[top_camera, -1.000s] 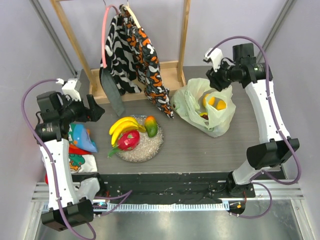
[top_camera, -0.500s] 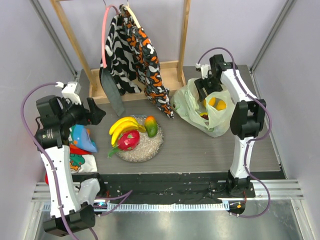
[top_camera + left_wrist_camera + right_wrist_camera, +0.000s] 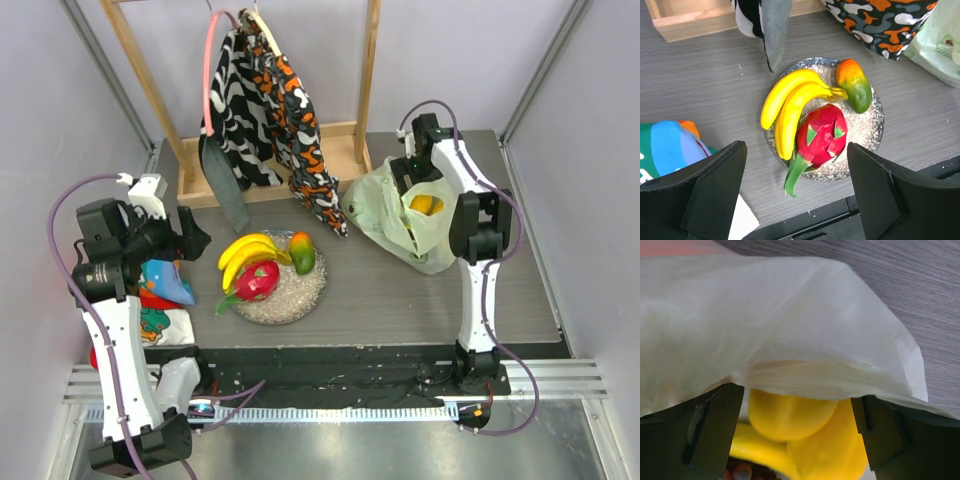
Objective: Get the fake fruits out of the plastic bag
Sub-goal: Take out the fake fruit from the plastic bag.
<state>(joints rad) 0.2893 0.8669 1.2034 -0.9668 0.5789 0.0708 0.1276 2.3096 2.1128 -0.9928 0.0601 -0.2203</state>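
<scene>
Right gripper (image 3: 797,432) at the plastic bag (image 3: 790,315)
Spread wide over yellow fruits (image 3: 790,415), possibly lemons; left gripper (image 3: 796,195) released

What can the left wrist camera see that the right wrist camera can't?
Only the left wrist view shows the speckled plate holding a banana bunch, a mango and a dragon fruit, plus the patterned cloth hanging behind it. Only the right wrist view peeks inside the plastic bag at yellow fruits tucked under its folded edge. Both show that pale bag, just a corner of it in the left wrist view, and the grey wood-grain table.
</scene>
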